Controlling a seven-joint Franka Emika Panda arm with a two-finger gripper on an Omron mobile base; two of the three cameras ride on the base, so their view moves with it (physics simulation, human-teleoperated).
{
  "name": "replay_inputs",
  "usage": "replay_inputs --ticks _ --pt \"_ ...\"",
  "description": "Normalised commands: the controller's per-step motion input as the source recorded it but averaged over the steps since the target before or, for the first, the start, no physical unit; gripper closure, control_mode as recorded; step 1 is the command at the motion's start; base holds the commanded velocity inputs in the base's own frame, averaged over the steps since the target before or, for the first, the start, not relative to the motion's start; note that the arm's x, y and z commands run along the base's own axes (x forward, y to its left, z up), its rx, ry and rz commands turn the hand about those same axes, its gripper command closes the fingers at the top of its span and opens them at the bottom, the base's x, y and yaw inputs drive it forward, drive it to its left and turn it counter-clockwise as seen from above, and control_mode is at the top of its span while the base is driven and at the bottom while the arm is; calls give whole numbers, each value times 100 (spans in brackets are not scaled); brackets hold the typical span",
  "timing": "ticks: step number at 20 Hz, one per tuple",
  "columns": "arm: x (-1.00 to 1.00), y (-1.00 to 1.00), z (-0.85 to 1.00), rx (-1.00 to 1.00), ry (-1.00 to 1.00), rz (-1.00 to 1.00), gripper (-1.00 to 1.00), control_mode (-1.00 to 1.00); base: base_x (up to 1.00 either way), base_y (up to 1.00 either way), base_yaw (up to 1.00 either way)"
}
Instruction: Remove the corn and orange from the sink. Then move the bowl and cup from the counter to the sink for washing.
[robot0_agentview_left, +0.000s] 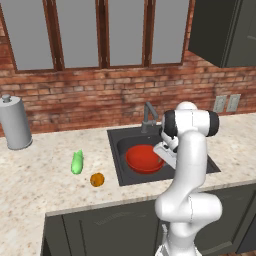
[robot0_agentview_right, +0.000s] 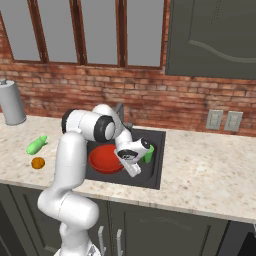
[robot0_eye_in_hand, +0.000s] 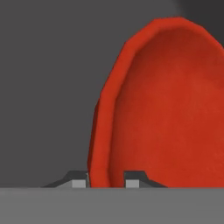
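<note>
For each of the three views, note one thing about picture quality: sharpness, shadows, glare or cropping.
Left base view: even flat light, no glare; the bowl in the sink looks slightly soft. Right base view: the arm blocks part of the bowl; the corn and orange cast only faint shadows. Hand view: the bowl rim is cropped, between the tool tips, slightly blurred.

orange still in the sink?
No, the orange sits on the counter left of the sink, beside the corn.
</note>
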Motion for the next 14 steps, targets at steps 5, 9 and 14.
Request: replay_inputs --ticks 5,9,14 --pt "3 9 -16 0 -1 2 100 -100 0 0 0" --pt "6 4 -16 0 -1 2 100 -100 0 0 0" --pt "2 5 -14 0 -1 4 100 -100 0 0 0"
